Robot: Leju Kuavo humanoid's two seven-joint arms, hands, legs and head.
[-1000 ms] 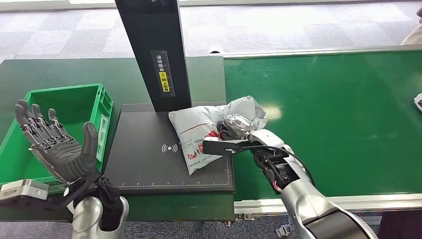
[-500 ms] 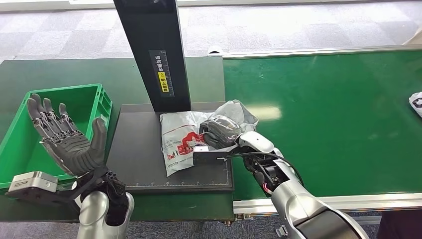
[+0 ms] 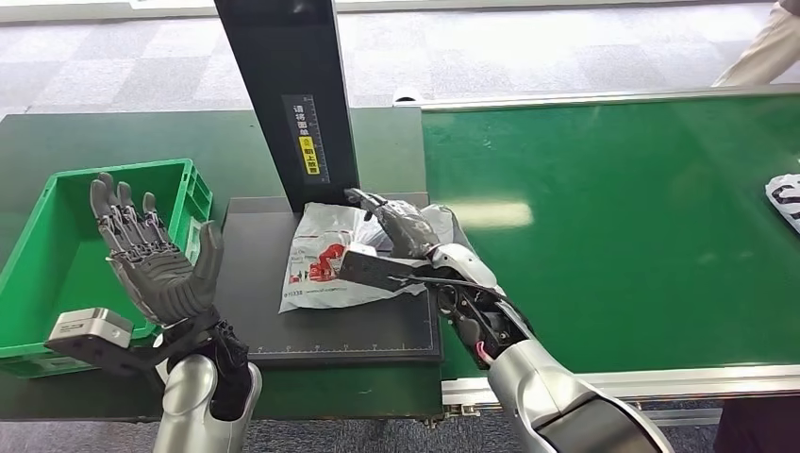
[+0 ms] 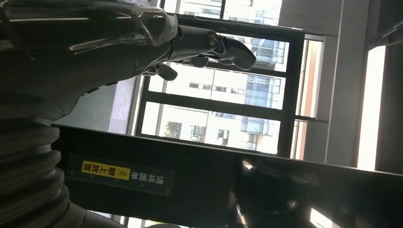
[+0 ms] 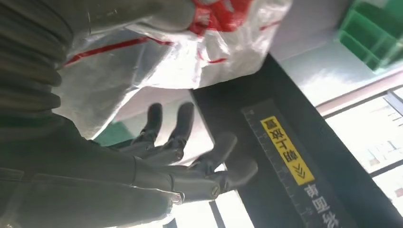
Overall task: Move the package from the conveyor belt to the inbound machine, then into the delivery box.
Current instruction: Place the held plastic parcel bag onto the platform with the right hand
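The package [image 3: 321,269], a white-grey plastic mailer with red print, lies flat on the black platform [image 3: 274,321] of the inbound machine, at the foot of its black post [image 3: 292,94]. My right hand [image 3: 396,225] lies over the package's right end, fingers stretched out toward the post and gripping nothing. In the right wrist view the package [image 5: 190,52] sits by the thumb side while the fingers [image 5: 190,166] spread free of it. My left hand [image 3: 156,260] is raised, palm up with fingers apart, between the green delivery box [image 3: 141,168] and the platform.
The green conveyor belt [image 3: 613,236] runs to the right, with another white package [image 3: 785,198] at its far right edge. A person's trouser leg shows at the top right. The post's yellow label [image 4: 121,173] shows close to my left hand [image 4: 209,45].
My right hand has dragged the package leftward further onto the platform and stretched its fingers off it. My left hand has moved right, toward the platform.
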